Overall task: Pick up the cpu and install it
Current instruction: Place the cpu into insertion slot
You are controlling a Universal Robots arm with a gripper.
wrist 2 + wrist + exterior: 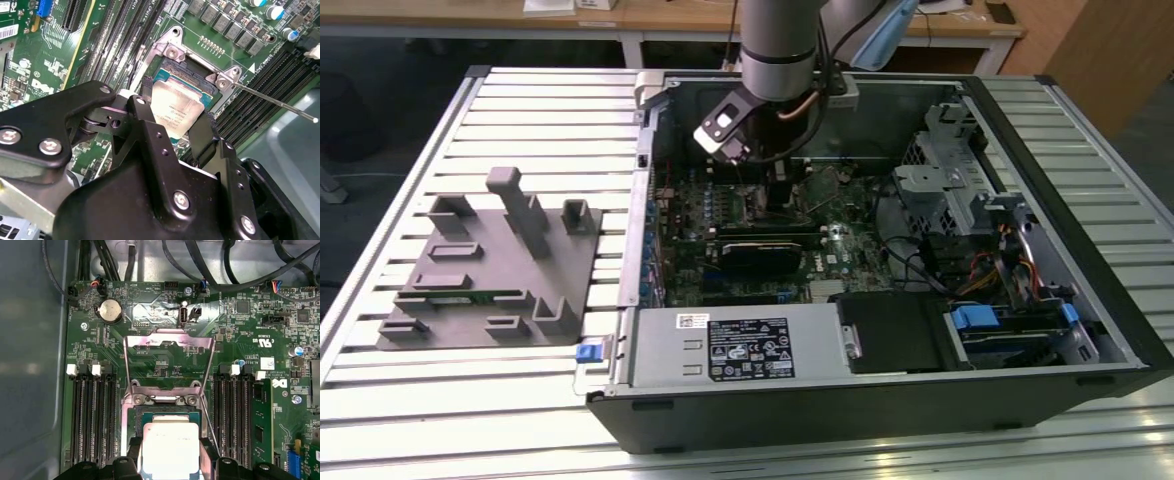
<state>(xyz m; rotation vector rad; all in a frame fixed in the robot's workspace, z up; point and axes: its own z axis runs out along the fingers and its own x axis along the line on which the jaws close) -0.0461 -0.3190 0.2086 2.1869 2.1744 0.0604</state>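
The step in hand is the install itself: the black 2-fingered hand is closed on the small square cpu with the silvery metal top, its fingers pressed against 2 opposite edges. In both wrist views the cpu sits directly over the dark-rimmed socket on the green motherboard. Whether it already rests in the socket or hangs just above it I cannot tell.

The silvery hinged load plate stands open, and the thin metal lever is swung out to the side, so the socket is ready to receive the chip.

In the exterior view, the arm reaches down into the open black computer case on the slatted metal counter.

To my eye, seating calls for the cpu square with the socket frame, level and lowered without force, since the contacts underneath look delicate.
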